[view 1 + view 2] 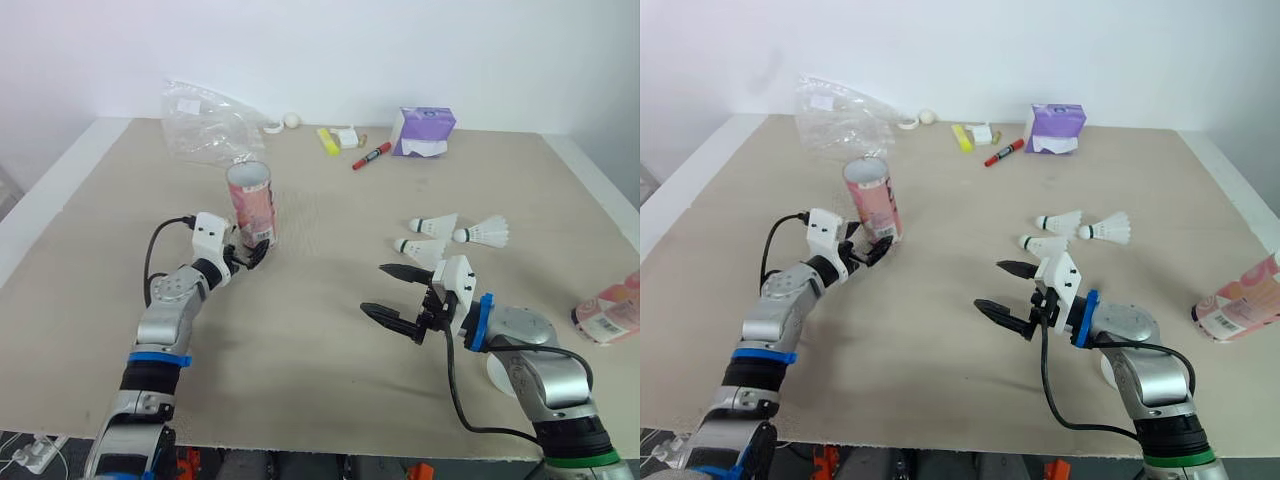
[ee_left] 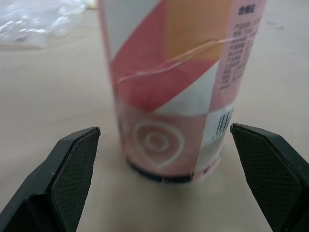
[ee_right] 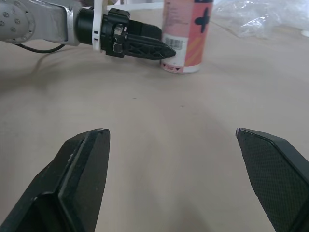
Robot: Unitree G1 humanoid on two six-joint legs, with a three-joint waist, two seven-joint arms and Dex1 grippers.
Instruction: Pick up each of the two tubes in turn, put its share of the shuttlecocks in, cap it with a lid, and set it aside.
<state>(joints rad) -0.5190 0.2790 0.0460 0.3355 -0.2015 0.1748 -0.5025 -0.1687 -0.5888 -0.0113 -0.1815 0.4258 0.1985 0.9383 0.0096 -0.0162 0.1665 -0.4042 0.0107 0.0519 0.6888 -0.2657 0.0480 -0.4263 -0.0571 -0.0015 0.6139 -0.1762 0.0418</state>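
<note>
Closest in are the robot's two arms, reaching over the beige tabletop. On the left, the left pincer is spread wide at the foot of an upright pink tube. In the left wrist view its two black fingers stand on either side of the tube's lower part, with a gap showing on each side, so nothing is gripped. The tube stands on the left half of the tabletop with its top end open, and a barcode shows near its base.

Behind it, towards the far edge, lies a crumpled clear plastic bag. Next along come a small white ring and a white ball. Further right along that edge are a yellow highlighter, a red marker and a purple tissue pack.

Right of centre, the right pincer points towards the left arm. Its fingers are also held wide apart, with nothing between them.

Just beyond it three white shuttlecocks lie close together on their sides: one nearest the pincer, one behind that, and one to the right.

A white disc lies on the tabletop, partly hidden under the right forearm. At the right edge a second pink tube stands upright, well apart from the shuttlecocks.
</note>
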